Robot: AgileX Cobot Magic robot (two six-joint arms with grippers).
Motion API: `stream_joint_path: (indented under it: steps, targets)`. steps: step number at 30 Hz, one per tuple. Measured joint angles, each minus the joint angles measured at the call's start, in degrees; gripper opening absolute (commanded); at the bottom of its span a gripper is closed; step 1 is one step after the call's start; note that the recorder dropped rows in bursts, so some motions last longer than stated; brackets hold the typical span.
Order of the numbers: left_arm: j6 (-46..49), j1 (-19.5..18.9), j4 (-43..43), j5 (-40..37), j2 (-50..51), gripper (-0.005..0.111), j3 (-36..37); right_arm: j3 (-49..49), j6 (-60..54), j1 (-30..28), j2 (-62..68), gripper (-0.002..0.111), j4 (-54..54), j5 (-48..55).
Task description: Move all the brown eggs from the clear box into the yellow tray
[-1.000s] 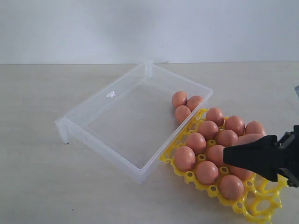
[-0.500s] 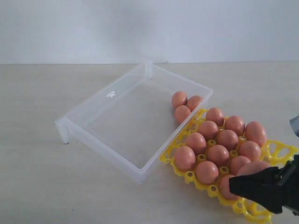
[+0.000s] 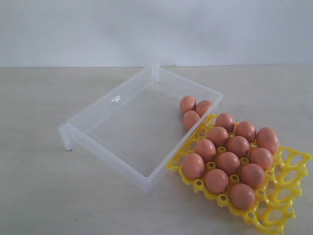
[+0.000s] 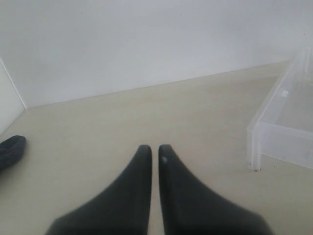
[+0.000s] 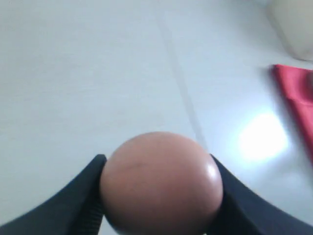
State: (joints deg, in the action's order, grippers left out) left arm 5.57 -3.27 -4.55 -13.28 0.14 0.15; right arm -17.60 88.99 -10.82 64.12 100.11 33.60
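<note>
Brown eggs (image 3: 228, 162) filled much of the yellow tray (image 3: 288, 178); three lay in a corner of the clear box (image 3: 105, 100). My right gripper (image 5: 156, 164) pinched another egg (image 5: 161, 188); my left gripper (image 4: 154, 152) sat pressed together.

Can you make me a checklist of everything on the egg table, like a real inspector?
Surface: pale table.
Job's things: clear box holds three brown eggs in the corner by the yellow tray; twelve more sit in its cups.
Clutter: dark object at the left wrist view's edge, blurred red thing in the right wrist view; both unidentifiable.
Grippers: left pincer shut, empty; right pincer shut on one egg.
Cables: nothing seen.
Surroundings: plain white wall.
</note>
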Motion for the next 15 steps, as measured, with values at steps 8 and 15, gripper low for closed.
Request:
stream_joint_path:
  steps: [8,15]
  targets:
    - [0.0,0.0,0.0,0.0,0.0,0.004,0.0,-14.5,5.5,0.0,7.5,0.000,-0.7,8.3]
    - [0.0,0.0,0.0,0.0,0.0,0.004,0.0,-33.4,27.5,0.0,17.1,0.000,-0.6,-4.2]
